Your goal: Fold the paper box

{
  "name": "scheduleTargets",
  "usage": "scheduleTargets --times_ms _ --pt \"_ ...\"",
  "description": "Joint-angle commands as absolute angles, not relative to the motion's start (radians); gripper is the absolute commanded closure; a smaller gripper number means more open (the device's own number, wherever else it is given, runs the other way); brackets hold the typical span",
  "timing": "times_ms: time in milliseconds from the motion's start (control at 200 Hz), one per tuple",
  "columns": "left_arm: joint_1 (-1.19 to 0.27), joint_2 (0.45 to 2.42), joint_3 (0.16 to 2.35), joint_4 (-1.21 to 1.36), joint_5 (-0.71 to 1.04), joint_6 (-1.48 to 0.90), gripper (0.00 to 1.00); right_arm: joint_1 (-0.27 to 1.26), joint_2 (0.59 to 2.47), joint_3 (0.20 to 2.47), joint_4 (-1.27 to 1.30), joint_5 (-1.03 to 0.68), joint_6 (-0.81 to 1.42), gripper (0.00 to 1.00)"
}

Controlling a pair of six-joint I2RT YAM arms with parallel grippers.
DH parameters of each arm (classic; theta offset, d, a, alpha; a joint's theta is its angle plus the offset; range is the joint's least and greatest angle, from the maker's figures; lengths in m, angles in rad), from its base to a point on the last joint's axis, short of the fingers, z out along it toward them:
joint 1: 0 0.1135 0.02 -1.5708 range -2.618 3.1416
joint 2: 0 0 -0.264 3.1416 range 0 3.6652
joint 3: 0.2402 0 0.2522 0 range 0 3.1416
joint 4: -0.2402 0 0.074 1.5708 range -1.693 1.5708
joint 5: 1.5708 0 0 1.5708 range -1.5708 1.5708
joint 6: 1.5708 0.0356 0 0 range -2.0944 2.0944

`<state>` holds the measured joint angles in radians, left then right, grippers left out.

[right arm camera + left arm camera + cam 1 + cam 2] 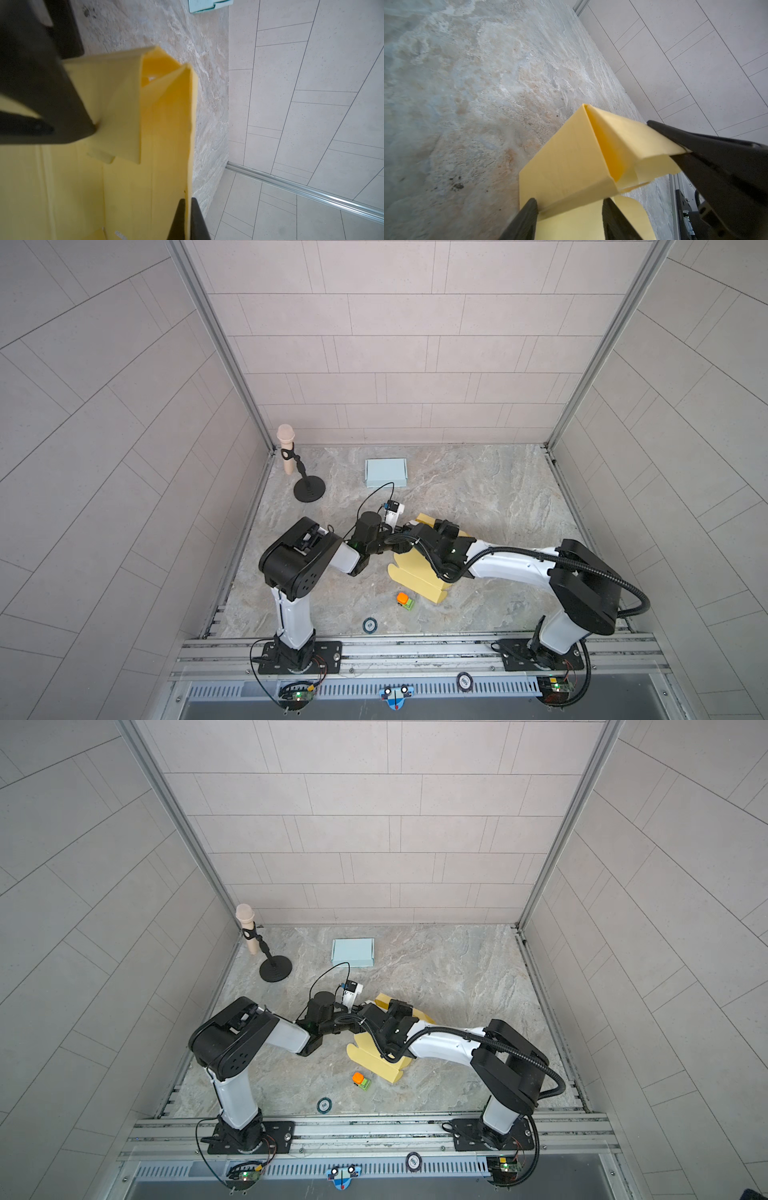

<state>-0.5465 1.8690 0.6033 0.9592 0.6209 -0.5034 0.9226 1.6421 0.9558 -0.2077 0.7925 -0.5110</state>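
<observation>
Fold partly done. At the near end of the paper box [415,578], the rounded tabs and base panel are seen lying flat on the worktop [478,489], not yet raised. At the far end one side wall is stood up and a flap is turned in against it, as shown in both wrist views. The corner is not tucked and gapes open. Judged still to do: remaining walls raised, tabs locked, lid closed.

The box is located mid-worktop between the two arms, with both claws at its far end. The right claw [187,200] is clenched on the thin edge of the raised wall, with paper pinched between its tips. The left claw [570,200] is set astride the turned-in flap, jaws about half spread. Whether the flap is actually clamped cannot be told. Further back a pale blue box [385,472] is seen, well apart from both claws.
</observation>
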Motion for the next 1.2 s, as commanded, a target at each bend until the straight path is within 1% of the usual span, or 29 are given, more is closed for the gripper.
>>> scheduleTargets --times_ms 0,115,215,285,345,466,561,691,831,956,1191 --pt "-0.551 1.886 0.639 1.014 0.582 -0.474 0.48 0.934 1.653 0.976 -0.243 0.746 -0.496 0.96" --pt "-0.555 1.883 0.640 1.007 0.553 -0.453 0.52 0.935 1.657 0.981 -0.252 0.732 -0.488 0.96" --pt "-0.563 1.876 0.635 0.993 0.506 -0.426 0.57 0.933 1.657 0.984 -0.260 0.717 -0.476 0.96" --pt "-0.569 1.870 0.626 0.992 0.465 -0.408 0.58 0.930 1.657 0.984 -0.264 0.705 -0.468 0.96" --pt "-0.576 1.863 0.620 0.992 0.442 -0.394 0.57 0.924 1.657 0.989 -0.272 0.697 -0.461 0.96" --pt "-0.593 1.835 0.608 0.972 0.410 -0.364 0.50 0.922 1.653 0.992 -0.285 0.701 -0.463 0.96" --pt "-0.595 1.831 0.590 0.998 0.433 -0.385 0.49 0.928 1.674 0.983 -0.256 0.798 -0.480 0.98" --pt "-0.588 1.865 0.561 1.087 0.467 -0.442 0.49 0.936 1.681 0.939 -0.151 0.852 -0.512 0.99" --pt "-0.565 1.907 0.559 1.160 0.503 -0.494 0.50 0.955 1.684 0.856 0.041 0.979 -0.604 1.00" --pt "-0.551 1.921 0.561 1.183 0.522 -0.508 0.50 0.963 1.670 0.838 0.068 0.980 -0.607 1.00" --pt "-0.551 1.940 0.578 1.178 0.536 -0.498 0.48 0.989 1.731 0.865 0.024 0.968 -0.602 1.00"
